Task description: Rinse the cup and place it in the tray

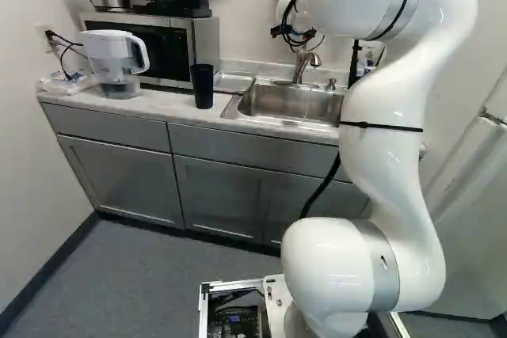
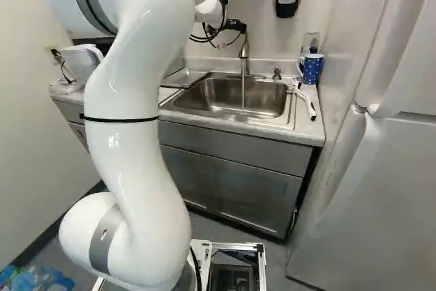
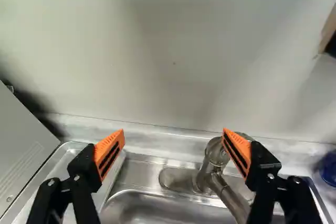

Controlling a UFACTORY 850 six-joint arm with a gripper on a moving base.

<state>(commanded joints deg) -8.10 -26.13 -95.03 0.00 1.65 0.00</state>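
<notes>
Wrist view: the black gripper with orange pads [image 3: 174,134] is standing spread, pinching nothing, by the brushed-metal faucet [image 3: 229,196]. The tall, black, cylindrical cup [image 1: 203,86] is waiting upright on the counter [image 1: 162,104], well left of the claw, probably calling for a leftward reach.

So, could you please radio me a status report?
Claw open, nothing held. Dark cup standing on counter, beside tray. Faucet running, close by claw, might obstruct.
</notes>
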